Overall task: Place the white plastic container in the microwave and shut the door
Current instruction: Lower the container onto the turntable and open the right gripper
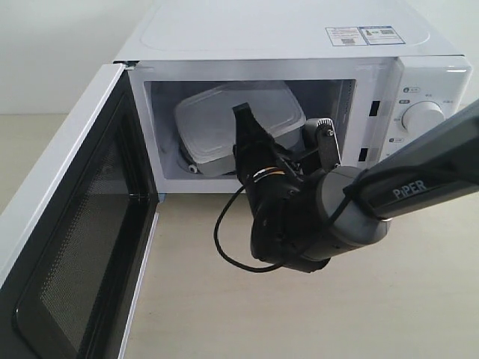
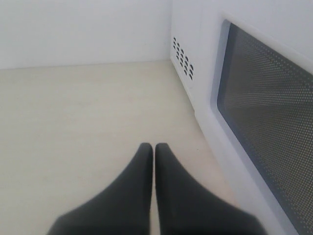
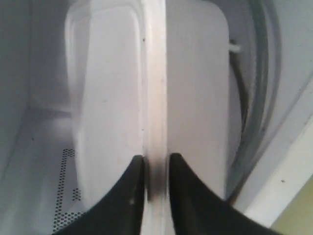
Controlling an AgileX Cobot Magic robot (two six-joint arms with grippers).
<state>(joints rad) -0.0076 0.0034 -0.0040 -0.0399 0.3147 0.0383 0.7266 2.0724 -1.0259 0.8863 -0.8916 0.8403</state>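
The white plastic container (image 1: 217, 123) lies inside the microwave (image 1: 299, 37), looking tilted, just ahead of the right tool (image 3: 155, 159). Its rim runs between the jaws, though whether they pinch it or merely straddle it can't be told. It looks light, thin-walled and slick, so the stiff rim is the best hold. Left of that tool, the door (image 1: 67, 224) hangs wide open. The left tool (image 2: 154, 147) is closed and empty over the surface (image 2: 73, 122).
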